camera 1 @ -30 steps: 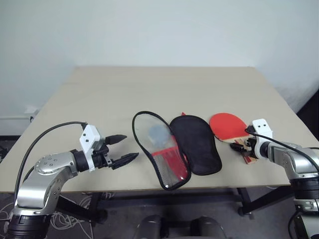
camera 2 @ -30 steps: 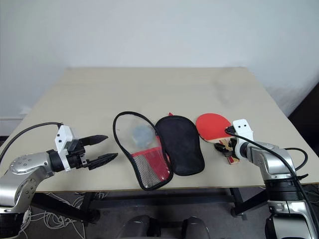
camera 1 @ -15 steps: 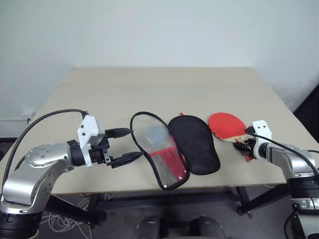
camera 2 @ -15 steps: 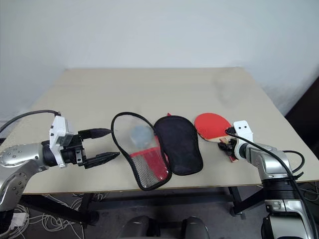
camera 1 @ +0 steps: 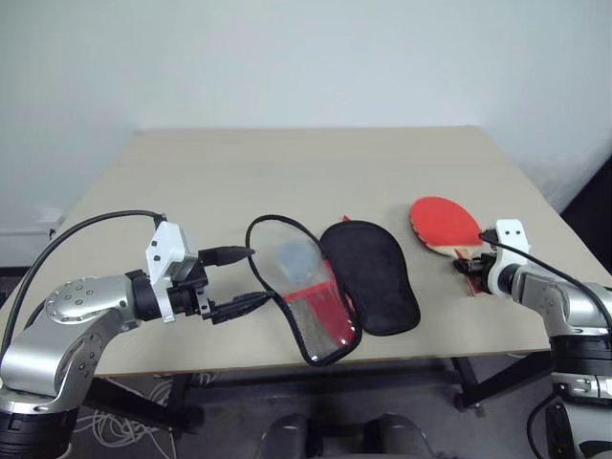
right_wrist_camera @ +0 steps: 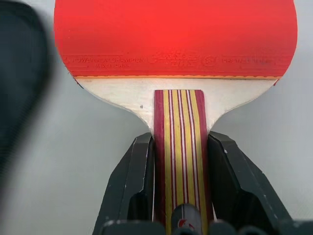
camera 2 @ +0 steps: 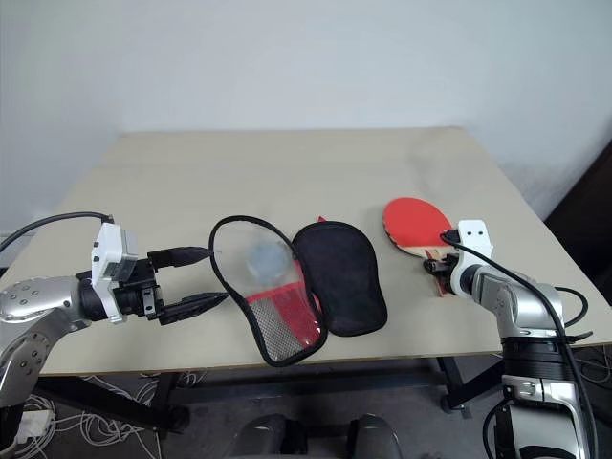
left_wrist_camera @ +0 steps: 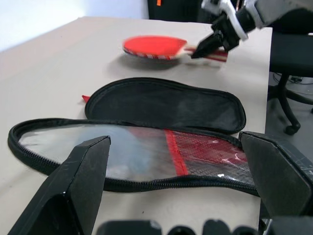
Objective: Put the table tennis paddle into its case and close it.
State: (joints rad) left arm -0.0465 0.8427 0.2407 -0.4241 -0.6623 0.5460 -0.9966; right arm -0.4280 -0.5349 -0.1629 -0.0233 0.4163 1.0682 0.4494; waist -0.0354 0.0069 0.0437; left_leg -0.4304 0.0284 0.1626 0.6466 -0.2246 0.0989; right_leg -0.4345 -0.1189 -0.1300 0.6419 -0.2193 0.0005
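Beige tabletop against a pale wall: paddle pinched at the handle, case lying unzipped and spread.

Right gripper (right_wrist_camera: 178,183) pinches the striped handle of the table tennis paddle (camera 1: 444,225) near the table's (camera 1: 287,163) right edge, red blade apparently raised just off the surface. Long axis runs from the gripper away toward the far edge and slightly left, blade end leading. Its case (camera 1: 330,287) lies at centre, just left of the paddle, clear half beside black half. Left gripper (camera 1: 238,280) hovers with fingers spread, just beside the clear half's rim. Risk, as judged: the narrow handle grip lets the blade swivel or droop during transfer; the unrestrained soft case could slide when the blade enters.
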